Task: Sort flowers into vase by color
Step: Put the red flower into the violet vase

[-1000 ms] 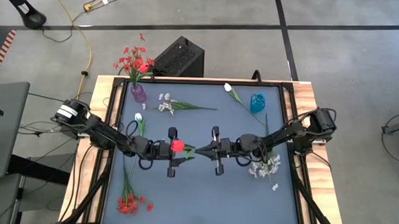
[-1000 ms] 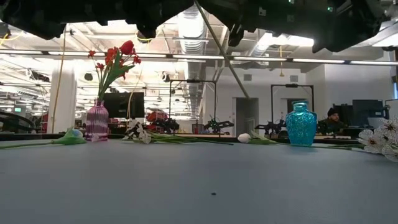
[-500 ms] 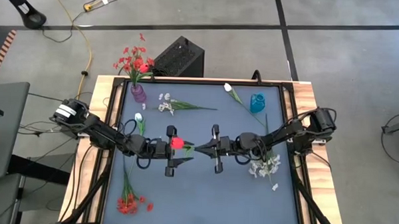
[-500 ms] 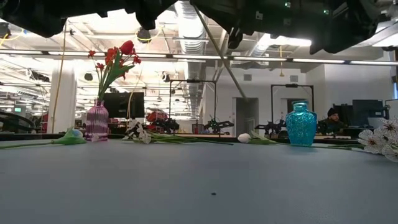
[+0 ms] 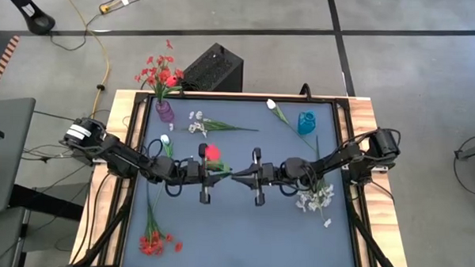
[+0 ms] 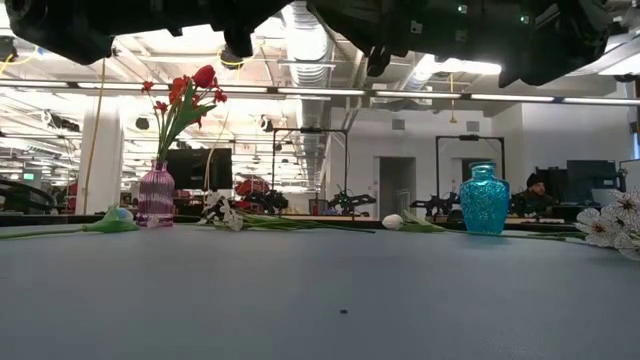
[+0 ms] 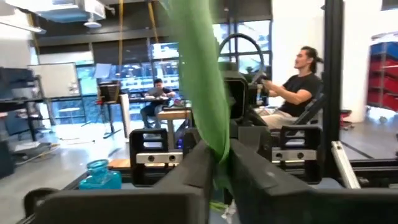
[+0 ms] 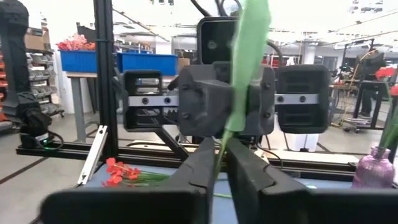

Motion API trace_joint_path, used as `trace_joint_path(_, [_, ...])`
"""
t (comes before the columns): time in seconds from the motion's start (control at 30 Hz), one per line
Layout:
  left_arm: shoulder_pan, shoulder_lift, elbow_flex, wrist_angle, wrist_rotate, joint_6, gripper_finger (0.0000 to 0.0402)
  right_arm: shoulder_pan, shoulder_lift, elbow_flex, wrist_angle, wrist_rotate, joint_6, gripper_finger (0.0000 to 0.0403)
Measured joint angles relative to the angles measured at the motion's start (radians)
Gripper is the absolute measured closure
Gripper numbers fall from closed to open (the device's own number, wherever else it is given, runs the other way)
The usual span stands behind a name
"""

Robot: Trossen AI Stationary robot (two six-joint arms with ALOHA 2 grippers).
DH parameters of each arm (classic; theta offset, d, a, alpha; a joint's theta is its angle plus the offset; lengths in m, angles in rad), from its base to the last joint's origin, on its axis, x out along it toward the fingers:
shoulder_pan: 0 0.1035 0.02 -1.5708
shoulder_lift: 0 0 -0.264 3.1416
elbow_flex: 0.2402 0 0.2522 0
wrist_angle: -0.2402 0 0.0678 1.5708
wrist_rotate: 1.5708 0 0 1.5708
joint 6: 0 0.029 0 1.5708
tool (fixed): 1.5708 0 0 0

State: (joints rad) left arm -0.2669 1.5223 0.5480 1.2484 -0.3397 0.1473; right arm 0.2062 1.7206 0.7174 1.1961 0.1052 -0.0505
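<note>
A: What has changed over the last second?

B: The red tulip has moved up the desk toward the purple vase, and the left gripper has risen slightly. Both arms meet mid-desk, above the surface. The left jaws are clenched on the green stalk; the right gripper is opening around it, per its wrist view.

A: Meaning?

B: Probably a handover, so the left arm can carry it to the reds.

A: And the containers?

B: The purple vase holds red blooms. The blue vase looks empty. White flowers and a red cluster lie loose on the desk.
</note>
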Motion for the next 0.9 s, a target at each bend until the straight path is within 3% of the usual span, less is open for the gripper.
trace_joint_path(0.13, [0.000,-0.001,0.000,-0.002,0.010,0.011,0.0392,0.001,0.000,0.000,0.002,-0.001,0.004,0.0287])
trace_joint_path(0.27, [-0.011,-0.077,0.000,-0.113,-0.060,0.050,0.0398,0.000,0.000,0.000,0.002,-0.001,-0.003,0.0242])
trace_joint_path(0.47, [-0.044,-0.389,0.027,-0.565,-0.341,0.078,0.0399,0.008,-0.001,0.000,-0.066,-0.002,-0.003,0.0198])
trace_joint_path(0.63, [-0.074,-0.659,0.088,-1.023,-0.659,-0.001,0.0399,0.010,-0.001,0.000,-0.109,-0.002,-0.003,0.0192])
trace_joint_path(0.77, [-0.095,-0.829,0.082,-1.205,-0.838,-0.076,0.0399,0.007,-0.001,0.000,-0.121,-0.002,-0.003,0.0196])
trace_joint_path(0.9, [-0.098,-0.951,0.057,-1.285,-0.992,-0.112,0.0399,0.001,-0.001,0.000,-0.127,-0.002,-0.003,0.0198])
